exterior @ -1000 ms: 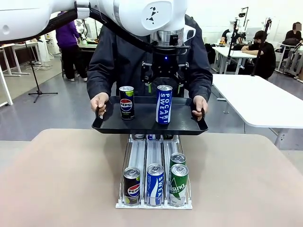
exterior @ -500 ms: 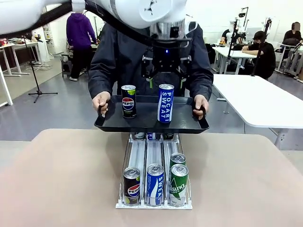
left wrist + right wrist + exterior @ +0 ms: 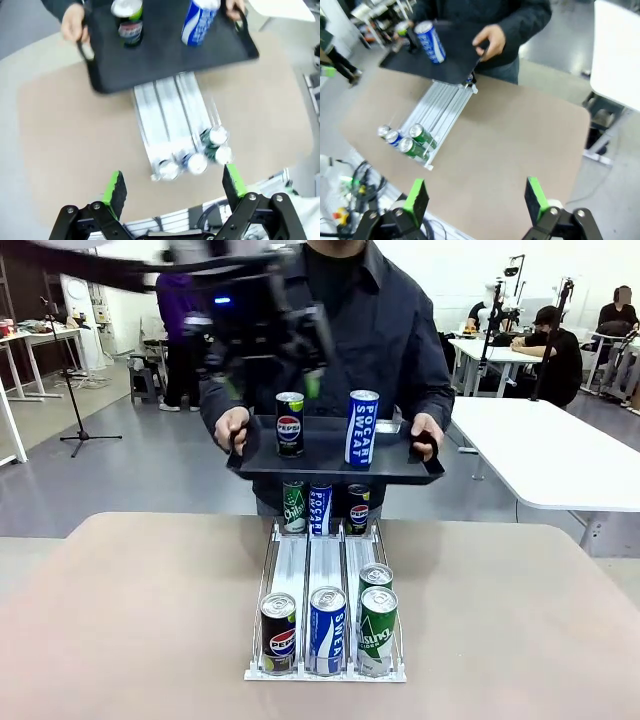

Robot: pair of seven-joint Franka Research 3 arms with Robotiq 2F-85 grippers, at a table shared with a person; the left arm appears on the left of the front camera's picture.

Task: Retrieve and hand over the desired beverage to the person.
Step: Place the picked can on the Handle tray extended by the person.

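Person (image 3: 350, 330) in a dark blue-black collared jacket, top centre of front view, both hands gripping a black tray (image 3: 335, 462) by its handles. On the tray, upright: a black Pepsi can (image 3: 289, 424) to the left, a blue Pocari Sweat can (image 3: 361, 427) to the right, apart. Below, a white three-lane can rack (image 3: 326, 590) on the tan table (image 3: 130, 620), cans at both ends. Left gripper (image 3: 268, 335) blurred, upper left of front view, above the tray; wrist view shows pads wide apart, empty. Right gripper (image 3: 475, 197) at the bottom of its wrist view, pads apart, empty, high over the table.
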